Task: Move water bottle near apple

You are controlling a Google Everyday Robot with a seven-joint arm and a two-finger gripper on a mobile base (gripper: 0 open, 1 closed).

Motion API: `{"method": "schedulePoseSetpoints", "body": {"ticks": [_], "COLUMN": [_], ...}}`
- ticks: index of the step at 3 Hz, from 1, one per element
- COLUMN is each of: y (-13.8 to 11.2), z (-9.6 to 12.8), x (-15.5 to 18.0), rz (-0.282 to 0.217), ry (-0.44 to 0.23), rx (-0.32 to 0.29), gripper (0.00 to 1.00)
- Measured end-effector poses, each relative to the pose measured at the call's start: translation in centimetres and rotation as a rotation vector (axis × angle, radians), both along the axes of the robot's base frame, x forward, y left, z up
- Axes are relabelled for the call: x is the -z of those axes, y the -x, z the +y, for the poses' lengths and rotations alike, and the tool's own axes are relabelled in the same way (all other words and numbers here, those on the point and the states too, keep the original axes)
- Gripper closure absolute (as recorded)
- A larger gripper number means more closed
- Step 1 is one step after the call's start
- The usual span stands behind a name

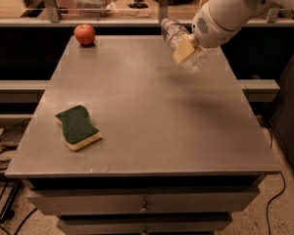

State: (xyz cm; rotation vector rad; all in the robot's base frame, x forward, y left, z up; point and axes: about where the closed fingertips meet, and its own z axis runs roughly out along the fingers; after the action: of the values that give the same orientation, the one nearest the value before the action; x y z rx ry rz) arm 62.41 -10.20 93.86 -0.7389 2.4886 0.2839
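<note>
The water bottle [178, 37], clear and crinkled, is tilted and held in the air above the table's far right part. My gripper [186, 49] is shut on the water bottle, with a tan finger pad [183, 50] across its body. The white arm comes in from the upper right. The red apple [84, 34] sits on the table's far left corner, well to the left of the bottle.
A green-and-yellow sponge [77, 127] lies near the front left of the grey table [152, 111]. A shelf with clutter runs behind the table. Cables lie on the floor at left and right.
</note>
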Motion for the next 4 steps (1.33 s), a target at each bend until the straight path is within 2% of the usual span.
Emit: {"method": "schedulePoseSetpoints", "body": {"ticks": [1,2,4], "y": [-1.0,-3.1,-9.2], "z": [1.4,4.3,14.3], "x": [-0.1,0.0,-0.2], "rz": [-0.014,-0.021,-0.018], "ry": [-0.008,-0.014,-0.033], "rx": [-0.019,-0.060,-0.188], "gripper": [1.00,1.00,1.00]}}
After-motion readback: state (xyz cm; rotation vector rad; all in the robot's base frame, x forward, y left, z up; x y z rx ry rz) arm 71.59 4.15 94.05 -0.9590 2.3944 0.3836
